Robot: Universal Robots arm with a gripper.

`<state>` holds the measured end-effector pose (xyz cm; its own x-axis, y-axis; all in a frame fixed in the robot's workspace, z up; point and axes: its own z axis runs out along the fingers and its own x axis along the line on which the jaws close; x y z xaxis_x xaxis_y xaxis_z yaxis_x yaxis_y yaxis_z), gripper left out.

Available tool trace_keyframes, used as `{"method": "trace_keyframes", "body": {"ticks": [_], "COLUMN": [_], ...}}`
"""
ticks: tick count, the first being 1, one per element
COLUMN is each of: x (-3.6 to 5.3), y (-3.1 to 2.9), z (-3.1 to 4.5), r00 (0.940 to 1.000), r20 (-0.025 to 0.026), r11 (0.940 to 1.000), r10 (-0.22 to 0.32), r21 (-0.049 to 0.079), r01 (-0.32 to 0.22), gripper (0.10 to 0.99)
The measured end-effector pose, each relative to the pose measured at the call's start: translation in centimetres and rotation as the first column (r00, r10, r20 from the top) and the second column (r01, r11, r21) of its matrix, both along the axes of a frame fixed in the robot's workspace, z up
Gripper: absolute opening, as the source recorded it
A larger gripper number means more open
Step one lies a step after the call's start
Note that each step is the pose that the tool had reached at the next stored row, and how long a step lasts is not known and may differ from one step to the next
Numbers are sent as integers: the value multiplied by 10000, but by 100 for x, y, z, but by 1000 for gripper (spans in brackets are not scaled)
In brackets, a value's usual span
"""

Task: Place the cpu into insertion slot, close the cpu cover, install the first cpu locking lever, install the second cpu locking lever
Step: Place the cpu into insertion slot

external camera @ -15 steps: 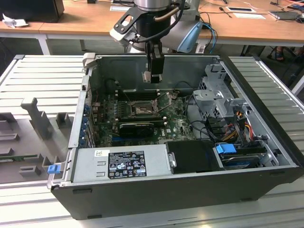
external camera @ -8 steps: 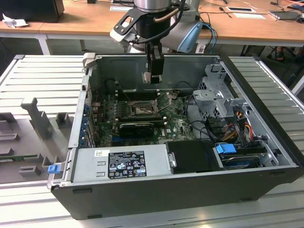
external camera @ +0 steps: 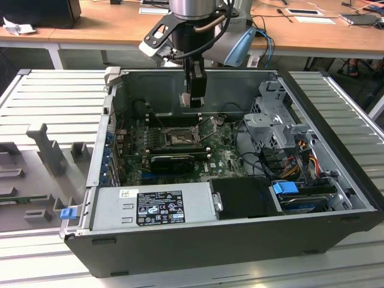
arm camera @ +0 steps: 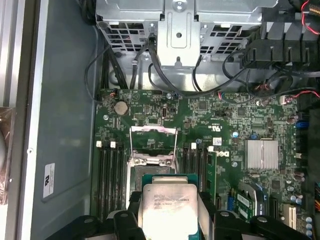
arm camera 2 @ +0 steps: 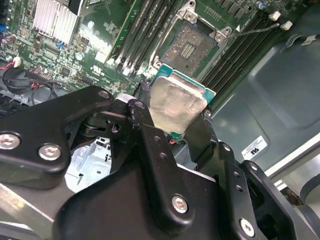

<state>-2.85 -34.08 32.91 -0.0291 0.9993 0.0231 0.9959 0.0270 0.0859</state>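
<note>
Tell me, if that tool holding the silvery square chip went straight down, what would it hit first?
Probably the square black socket, or the long black slots beside it, with the silvery-grey square chip touching first; depth is unclear.

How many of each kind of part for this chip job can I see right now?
claw: 1
cpu: 1, gripped in the claw
insertion slot: 1, with no chip in it
cpu cover: 1, swung open
Total: 4
</note>
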Motion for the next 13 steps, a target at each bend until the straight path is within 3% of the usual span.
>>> {"method": "trace_keyframes", "body": {"ticks": [13], "x": [-4], "y": [0], "z": [-334], "r00": [10000], "r20": [16], "r11": [10000], "r10": [2], "r21": [-5], "r01": [-2], "gripper": [529]}}
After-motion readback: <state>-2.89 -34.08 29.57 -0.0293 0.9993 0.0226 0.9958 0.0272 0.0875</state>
